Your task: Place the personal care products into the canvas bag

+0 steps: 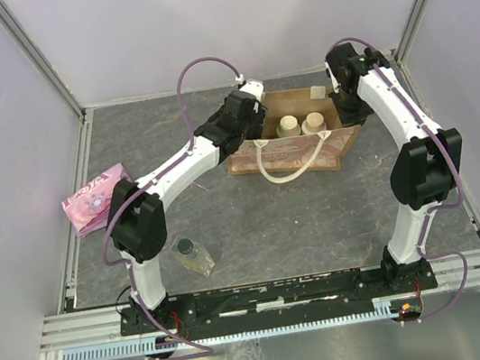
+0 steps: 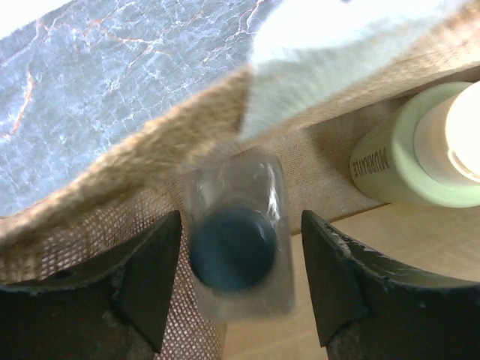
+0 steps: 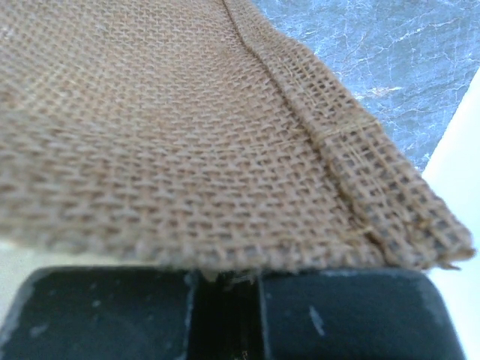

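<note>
The canvas bag (image 1: 295, 155) stands open at the back middle, and two pale bottles (image 1: 300, 124) stand upright inside it. My left gripper (image 1: 260, 115) is over the bag's left end. In the left wrist view its jaws (image 2: 241, 225) are open, with a blurred clear squarish bottle with a dark cap (image 2: 236, 244) loose between them, touching neither finger. The pale yellow-green bottle (image 2: 409, 154) stands beside it in the bag. My right gripper (image 1: 344, 109) is shut on the bag's right rim, whose burlap weave (image 3: 187, 150) fills the right wrist view. A second clear bottle (image 1: 192, 254) stands on the table near the left arm's base.
A flat pink packet (image 1: 97, 199) lies at the table's left edge. The bag's cream handle (image 1: 288, 168) loops down over its front panel. Metal frame rails run along the left and right sides and the near edge.
</note>
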Tool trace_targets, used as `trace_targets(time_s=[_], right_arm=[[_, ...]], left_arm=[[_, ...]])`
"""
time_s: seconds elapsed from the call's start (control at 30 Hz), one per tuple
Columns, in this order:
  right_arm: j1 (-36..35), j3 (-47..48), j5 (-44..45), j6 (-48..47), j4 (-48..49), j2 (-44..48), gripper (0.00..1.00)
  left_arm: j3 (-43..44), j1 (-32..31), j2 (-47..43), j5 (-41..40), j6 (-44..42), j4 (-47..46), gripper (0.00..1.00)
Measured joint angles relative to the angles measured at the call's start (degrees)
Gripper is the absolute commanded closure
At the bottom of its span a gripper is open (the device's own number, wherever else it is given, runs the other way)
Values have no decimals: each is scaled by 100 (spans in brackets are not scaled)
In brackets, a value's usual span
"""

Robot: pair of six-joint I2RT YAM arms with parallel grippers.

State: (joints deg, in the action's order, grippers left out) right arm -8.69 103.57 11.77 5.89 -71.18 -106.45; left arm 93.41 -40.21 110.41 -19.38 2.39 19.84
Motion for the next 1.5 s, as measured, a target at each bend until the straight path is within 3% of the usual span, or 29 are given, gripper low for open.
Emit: trace_targets(time_s=[0.13, 0.3, 0.83, 0.93, 1.13, 1.5], right_arm=[[-4, 0, -39, 2, 13, 0, 100], [-15, 35, -153, 2, 24, -2, 100], [9, 391, -402, 0, -92, -280, 100], [13, 393, -400, 0, -94, -289, 100], [13, 393, -398, -2, -94, -291, 100], [20, 553, -361, -24, -219, -472, 100]], left_arm=[[-216, 37, -168, -4, 81, -179, 12], [-295, 37, -365, 7, 190, -219, 6], [90, 227, -2192, 234, 382, 186, 2], [501, 225, -2286, 70, 535, 721, 1], [1034, 223, -2323, -721, 1440, 2658, 1], [-409, 223, -3386, -946, 4221, 5145, 0]])
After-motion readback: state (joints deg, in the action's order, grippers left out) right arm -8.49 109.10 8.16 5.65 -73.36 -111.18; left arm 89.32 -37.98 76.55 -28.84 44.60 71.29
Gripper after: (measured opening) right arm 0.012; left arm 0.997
